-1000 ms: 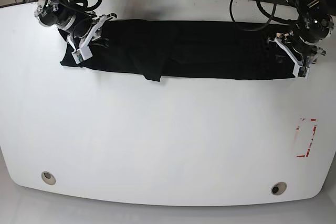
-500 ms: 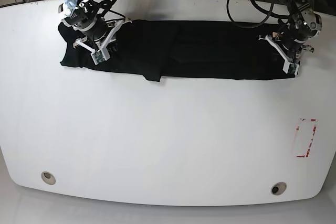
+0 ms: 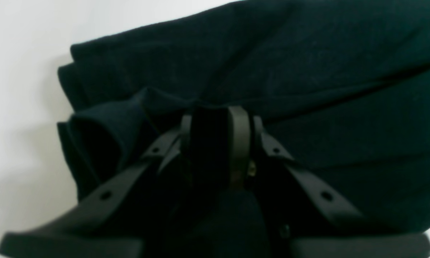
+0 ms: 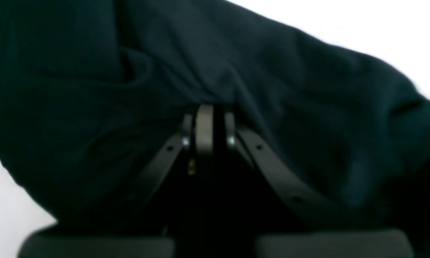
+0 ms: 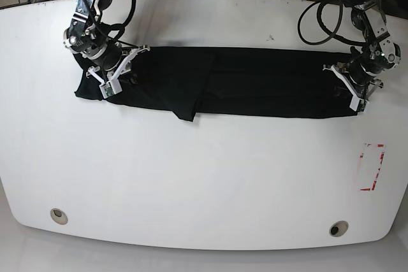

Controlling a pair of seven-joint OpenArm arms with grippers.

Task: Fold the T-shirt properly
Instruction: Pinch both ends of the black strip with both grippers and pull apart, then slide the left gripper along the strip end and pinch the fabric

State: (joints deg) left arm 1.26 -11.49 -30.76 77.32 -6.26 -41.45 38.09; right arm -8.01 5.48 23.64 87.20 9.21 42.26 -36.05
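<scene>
The black T-shirt (image 5: 255,81) lies as a long folded strip across the far half of the white table (image 5: 204,176). At the strip's right end my left gripper (image 5: 354,88) is up off the table; the left wrist view shows it (image 3: 215,120) shut on a bunched fold of the T-shirt (image 3: 308,71). At the strip's left end sits my right gripper (image 5: 109,73). In the right wrist view it (image 4: 209,114) is shut, with the T-shirt (image 4: 93,89) gathered over its tips. A small flap (image 5: 186,111) hangs out of the strip's front edge.
A red-outlined mark (image 5: 371,167) is on the table near the right edge. Two round holes (image 5: 58,215) (image 5: 338,228) sit near the front edge. Cables (image 5: 319,11) trail behind both arms along the back edge.
The left gripper has closed on the strip's right end. Both grippers have shifted toward the front, and the whole strip has slid a little that way with them.
</scene>
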